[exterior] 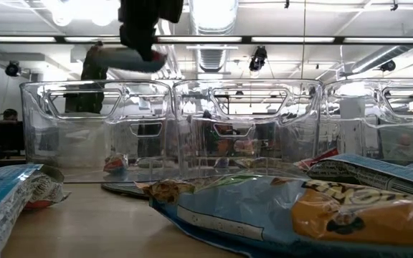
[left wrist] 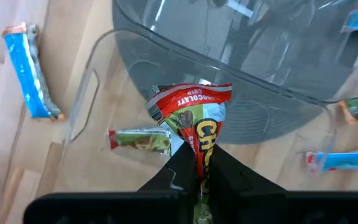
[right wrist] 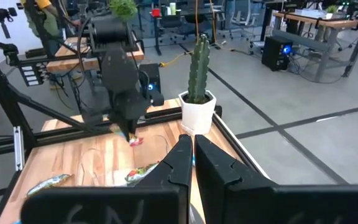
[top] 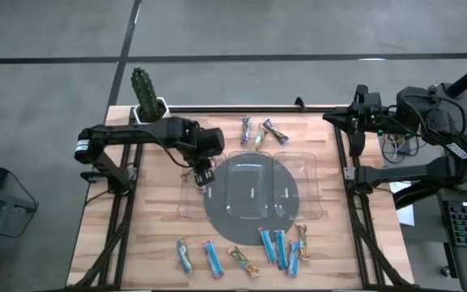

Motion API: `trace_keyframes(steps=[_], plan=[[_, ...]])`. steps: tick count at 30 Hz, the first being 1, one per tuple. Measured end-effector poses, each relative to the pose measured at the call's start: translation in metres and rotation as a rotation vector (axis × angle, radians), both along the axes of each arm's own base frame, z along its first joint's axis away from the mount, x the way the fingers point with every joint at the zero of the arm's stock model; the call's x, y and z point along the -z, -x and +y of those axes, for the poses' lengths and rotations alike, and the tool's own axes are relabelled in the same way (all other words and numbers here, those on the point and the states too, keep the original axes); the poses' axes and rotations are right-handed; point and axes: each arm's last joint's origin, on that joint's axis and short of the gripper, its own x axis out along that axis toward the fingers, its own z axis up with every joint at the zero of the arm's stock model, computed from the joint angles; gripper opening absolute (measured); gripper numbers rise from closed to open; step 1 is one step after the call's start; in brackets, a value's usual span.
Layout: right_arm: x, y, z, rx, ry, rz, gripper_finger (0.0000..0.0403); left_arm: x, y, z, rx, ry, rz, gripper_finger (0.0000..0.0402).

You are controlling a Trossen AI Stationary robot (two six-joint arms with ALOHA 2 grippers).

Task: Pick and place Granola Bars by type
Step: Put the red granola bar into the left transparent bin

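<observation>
My left gripper hangs over the left compartment of the clear tray, shut on a multicoloured granola bar with a red end. Another greenish bar lies on that compartment's floor. Four bars lie on the table beyond the tray. Several blue and brownish bars lie along the near edge. My right gripper waits shut, high at the table's far right corner. My left gripper pinches the bar between its two fingers, nearer the red end. The fingers come from above, pointing steeply down. The bar sticks out on both sides of them, nearly level, lifted clear above the tray's left compartment.
A cactus in a white pot stands at the far left corner. A round grey mat lies under the tray. The tray's middle and right compartments show no bars. Bare wood lies left of the tray.
</observation>
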Motion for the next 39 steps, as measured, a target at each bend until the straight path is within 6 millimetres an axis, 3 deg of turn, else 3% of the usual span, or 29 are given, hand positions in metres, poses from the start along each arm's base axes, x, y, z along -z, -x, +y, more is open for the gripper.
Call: trace_keyframes(steps=[6,10,25,39], plan=[[0.000,0.000,0.000,0.002,-0.008,-0.002,0.0008,0.023,-0.007,-0.002,0.100,-0.042,-0.019,0.0007],[0.000,0.000,0.000,0.003,-0.011,-0.002,0.0008,0.039,-0.010,0.002,0.055,-0.033,-0.032,0.0007],[0.000,0.000,0.000,0.004,-0.011,-0.002,0.0008,0.068,-0.015,0.013,-0.599,0.142,-0.108,0.0007],[0.000,0.000,0.000,0.001,0.007,0.005,0.0008,0.082,-0.013,0.015,-0.968,0.182,-0.151,0.0007]])
